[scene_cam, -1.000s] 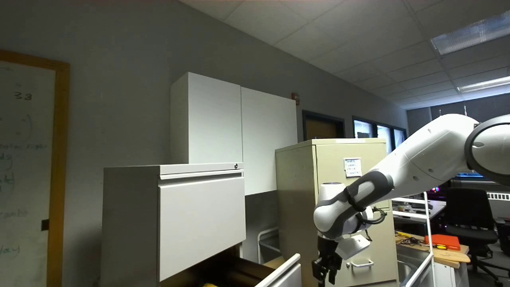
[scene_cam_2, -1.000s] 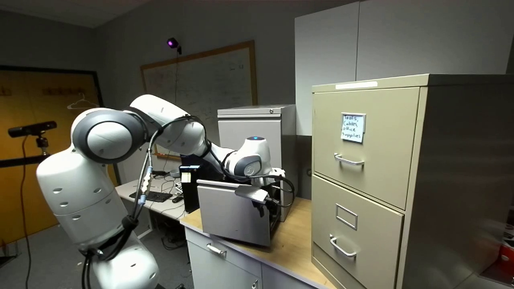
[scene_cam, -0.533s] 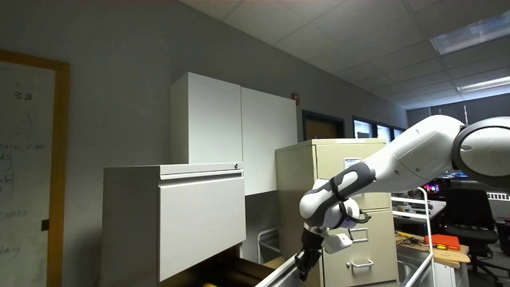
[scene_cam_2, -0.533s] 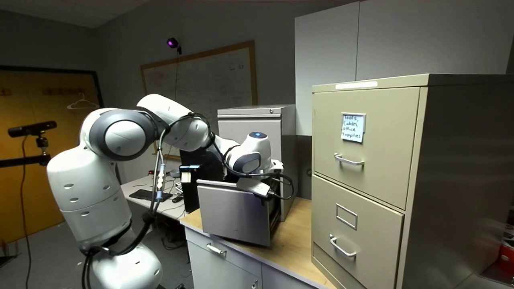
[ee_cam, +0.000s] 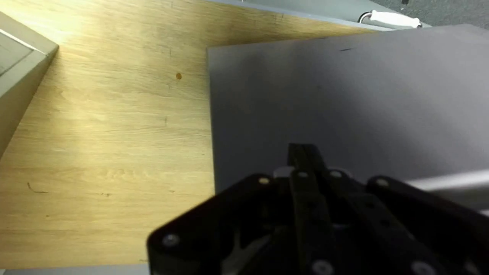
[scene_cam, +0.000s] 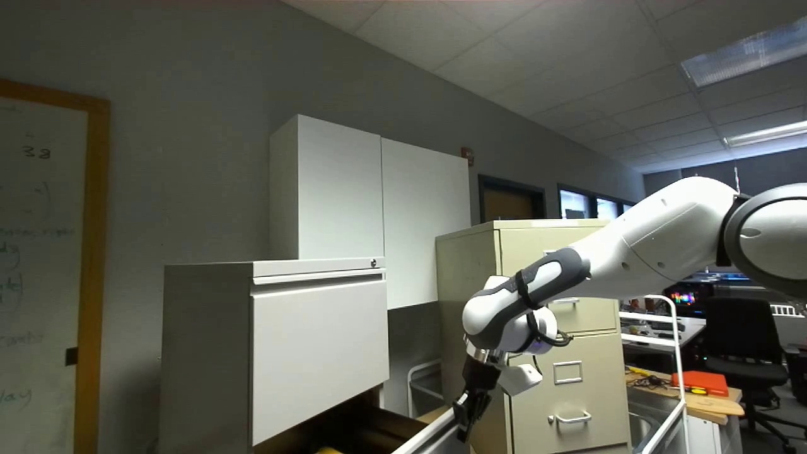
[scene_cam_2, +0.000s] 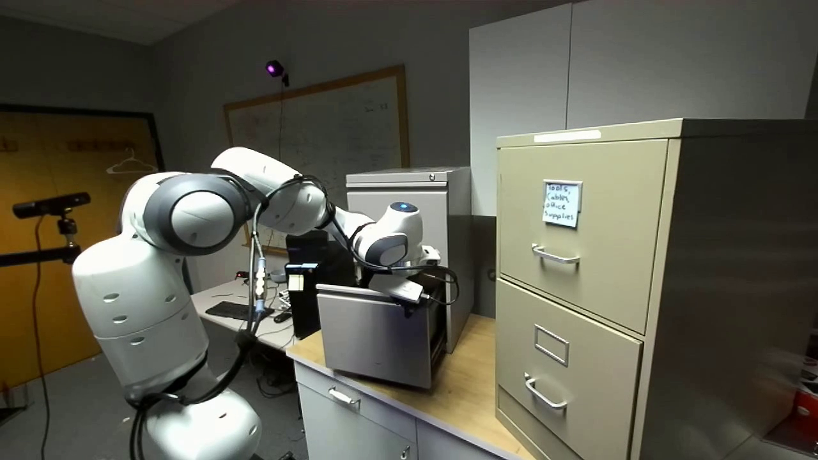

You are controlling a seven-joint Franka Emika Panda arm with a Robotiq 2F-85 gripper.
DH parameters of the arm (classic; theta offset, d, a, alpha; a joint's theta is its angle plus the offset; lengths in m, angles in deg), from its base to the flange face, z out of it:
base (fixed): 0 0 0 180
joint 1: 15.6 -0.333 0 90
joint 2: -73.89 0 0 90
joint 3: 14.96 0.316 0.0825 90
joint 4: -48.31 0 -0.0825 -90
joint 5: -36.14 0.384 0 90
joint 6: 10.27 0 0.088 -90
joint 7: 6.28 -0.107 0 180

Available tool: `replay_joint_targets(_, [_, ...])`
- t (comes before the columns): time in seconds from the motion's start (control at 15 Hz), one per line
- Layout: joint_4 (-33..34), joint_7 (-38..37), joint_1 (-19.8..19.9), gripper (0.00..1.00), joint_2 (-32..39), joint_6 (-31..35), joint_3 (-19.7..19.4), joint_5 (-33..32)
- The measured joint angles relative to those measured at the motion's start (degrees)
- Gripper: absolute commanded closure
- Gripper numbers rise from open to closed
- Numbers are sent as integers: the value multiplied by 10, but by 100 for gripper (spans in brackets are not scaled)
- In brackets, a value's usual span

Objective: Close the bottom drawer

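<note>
The bottom drawer [scene_cam: 435, 437] of the pale grey cabinet is pulled out, its dark interior visible below the upper drawer front. In an exterior view its flat front [scene_cam_2: 374, 338] stands well forward of the cabinet body. Pointing down, my gripper [scene_cam: 463, 432] is at the outer face of that front, near its top edge and the end closer to the beige cabinet. The wrist view shows the gripper [ee_cam: 303, 147] with its fingertips together and nothing between them, over the grey drawer front [ee_cam: 344, 103]. Contact at the tips looks likely but is not plainly visible.
A beige filing cabinet [scene_cam_2: 578, 236] with handled drawers stands beside the grey one. Both rest on a wooden counter [scene_cam_2: 473, 377]. The upper drawer front [scene_cam: 321, 353] sits flush in the cabinet. Something yellow [scene_cam: 329, 451] lies inside the pulled-out drawer.
The jaws have come together. My gripper has moved toward the cabinet, up to the drawer front. The drawer has slid inward a little over the last half second.
</note>
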Motion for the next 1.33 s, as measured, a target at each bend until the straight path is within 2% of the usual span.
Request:
replay_joint_targets(0.4, [13, 91, -4, 100, 16, 20, 0, 14])
replay_joint_targets(0.53, [25, 142, -5, 100, 30, 27, -1, 38])
replay_joint_targets(0.93, [110, 338, 3, 100, 116, 56, 0, 210])
replay_joint_targets(1.13, [180, 425, 23, 100, 174, 57, 14, 304])
replay_joint_targets(1.33, [248, 482, 49, 100, 228, 50, 34, 366])
